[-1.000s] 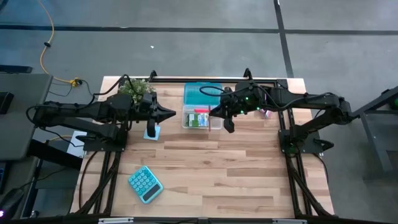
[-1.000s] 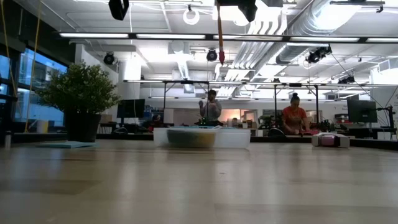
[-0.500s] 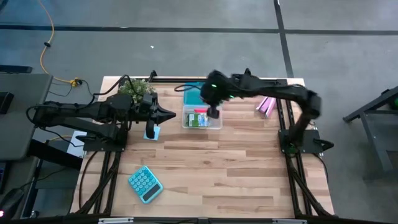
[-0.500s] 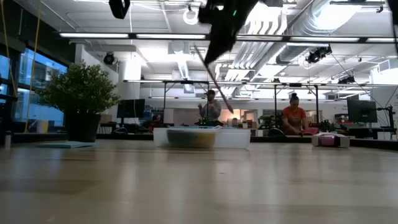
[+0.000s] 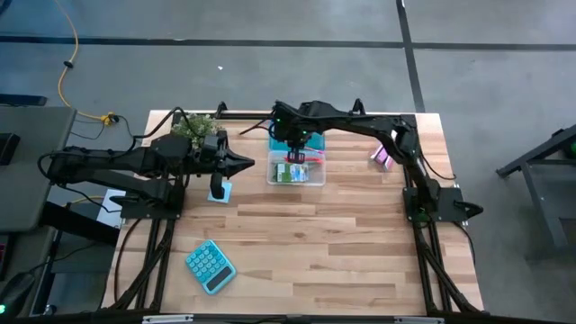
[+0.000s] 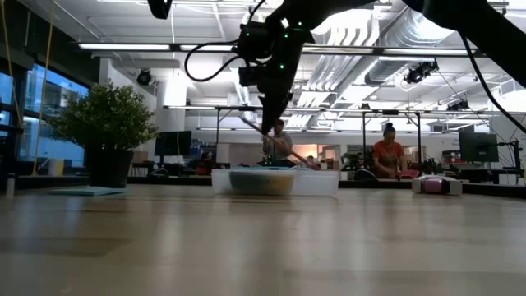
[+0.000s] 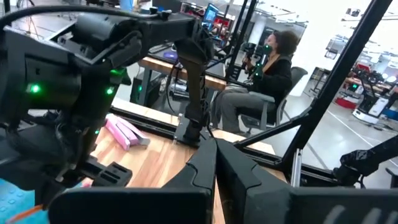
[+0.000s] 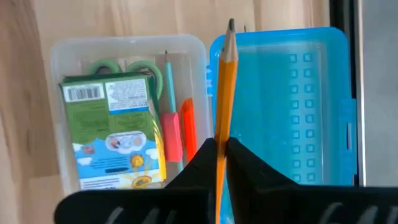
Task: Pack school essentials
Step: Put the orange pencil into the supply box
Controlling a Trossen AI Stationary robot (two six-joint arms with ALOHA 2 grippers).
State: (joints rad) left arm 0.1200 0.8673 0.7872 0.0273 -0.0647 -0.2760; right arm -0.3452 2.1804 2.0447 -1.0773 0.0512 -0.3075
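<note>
clear case, lid open: already holding crayon box, green-handled scissors, teal pen, pink eraser, red pen. pencil pinched in closed right gripper, hovering above case, not yet in. note pad on table below closed, empty left gripper, still unpacked. lid closing pending.

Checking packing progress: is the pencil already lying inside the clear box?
No: the pencil is clamped in the right gripper, held above the clear box and its blue lid.
</note>
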